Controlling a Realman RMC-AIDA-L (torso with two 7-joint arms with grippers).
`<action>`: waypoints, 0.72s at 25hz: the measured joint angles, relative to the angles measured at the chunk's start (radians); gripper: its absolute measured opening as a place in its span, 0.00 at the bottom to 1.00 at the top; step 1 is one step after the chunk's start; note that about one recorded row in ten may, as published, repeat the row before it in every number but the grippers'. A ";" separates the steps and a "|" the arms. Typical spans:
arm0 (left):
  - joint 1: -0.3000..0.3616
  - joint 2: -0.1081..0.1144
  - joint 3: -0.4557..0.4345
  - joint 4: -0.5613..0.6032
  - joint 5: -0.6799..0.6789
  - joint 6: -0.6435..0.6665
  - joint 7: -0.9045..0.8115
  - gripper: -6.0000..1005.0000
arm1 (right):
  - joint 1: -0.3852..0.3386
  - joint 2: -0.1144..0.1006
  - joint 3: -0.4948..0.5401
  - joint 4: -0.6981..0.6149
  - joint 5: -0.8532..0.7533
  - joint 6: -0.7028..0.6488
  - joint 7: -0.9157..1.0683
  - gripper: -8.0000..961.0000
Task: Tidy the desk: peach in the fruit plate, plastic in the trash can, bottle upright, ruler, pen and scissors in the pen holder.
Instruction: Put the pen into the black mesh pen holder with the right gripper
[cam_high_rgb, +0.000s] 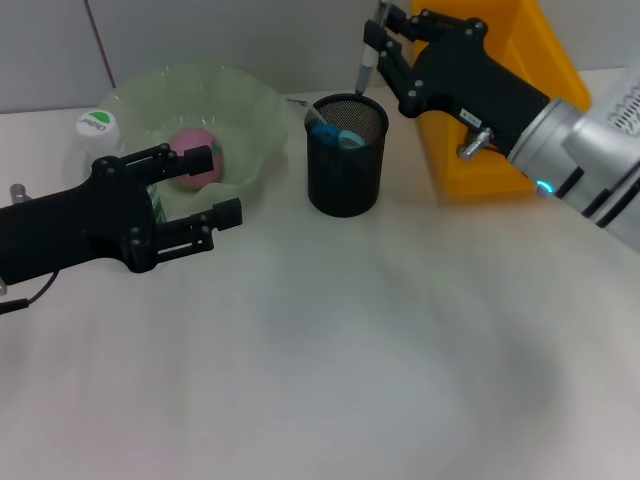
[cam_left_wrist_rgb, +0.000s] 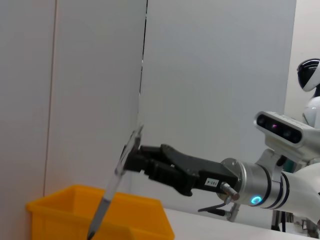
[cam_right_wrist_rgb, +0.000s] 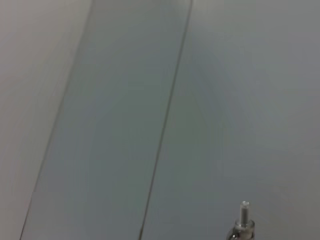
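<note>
Black mesh pen holder (cam_high_rgb: 346, 155) at upper centre held blue-handled scissors (cam_high_rgb: 335, 134); right gripper (cam_high_rgb: 378, 45) pinched a pen (cam_high_rgb: 366, 68) above it; peach (cam_high_rgb: 196, 157) lay in green fruit plate (cam_high_rgb: 250, 110); left gripper (cam_high_rgb: 205, 185) hung open, empty.

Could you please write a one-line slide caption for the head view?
Right hand lowers a pen into the pen holder; left hand waits by the fruit plate.
</note>
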 joint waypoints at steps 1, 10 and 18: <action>-0.001 0.000 0.000 0.000 0.002 -0.002 0.003 0.72 | 0.004 0.000 -0.001 0.000 0.000 0.020 0.018 0.20; -0.003 0.001 0.000 -0.002 0.004 -0.016 0.029 0.73 | 0.027 0.000 -0.033 0.014 -0.006 0.133 0.103 0.20; 0.005 -0.002 0.001 -0.006 0.005 -0.021 0.036 0.73 | 0.056 0.001 -0.033 0.047 -0.007 0.214 0.106 0.20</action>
